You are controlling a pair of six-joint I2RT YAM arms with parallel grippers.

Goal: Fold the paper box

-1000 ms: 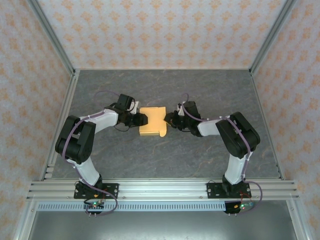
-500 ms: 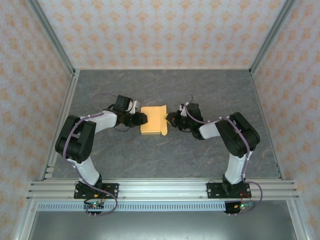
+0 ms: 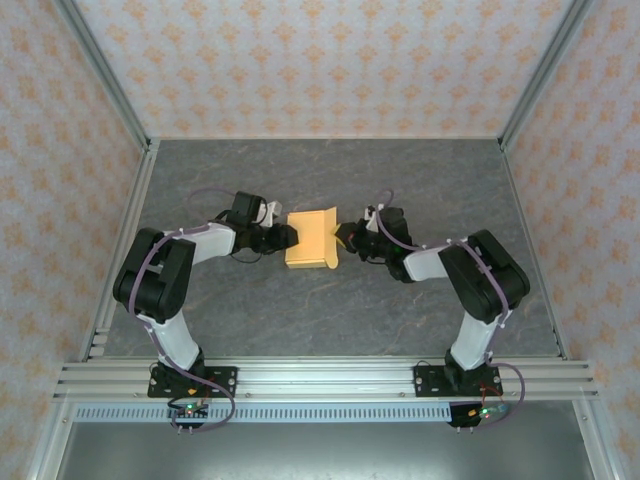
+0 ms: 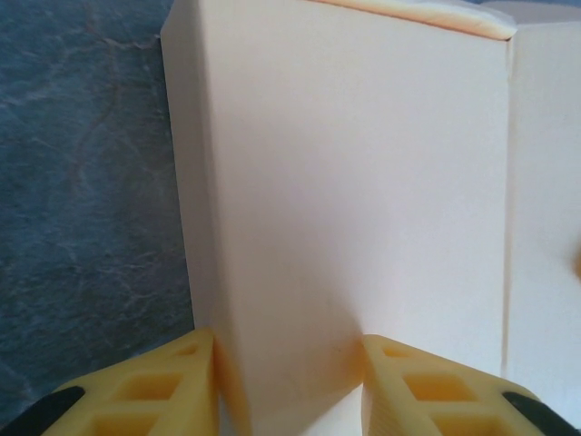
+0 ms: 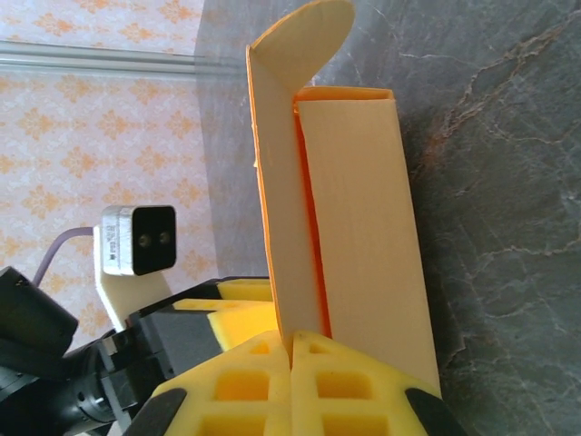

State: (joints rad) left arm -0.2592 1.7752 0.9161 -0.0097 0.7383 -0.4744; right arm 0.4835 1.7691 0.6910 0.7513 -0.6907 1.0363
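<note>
Paper box [image 3: 308, 240] of thin orange-tan cardboard, already a sleeve. Wall [image 4: 363, 182] pinched by left gripper [image 4: 289, 363], rounded flap [image 5: 304, 32] by right gripper [image 5: 290, 354]; tucking probably left.

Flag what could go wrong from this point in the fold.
1. The right gripper pinches only a thin edge of the paper box, so that panel could slip out or crease.
2. The left gripper clamps the opposite side. If the arms move unevenly, the thin cardboard might buckle or tear.
3. The rounded tab curls outward at the far end and may fold the wrong way.
</note>
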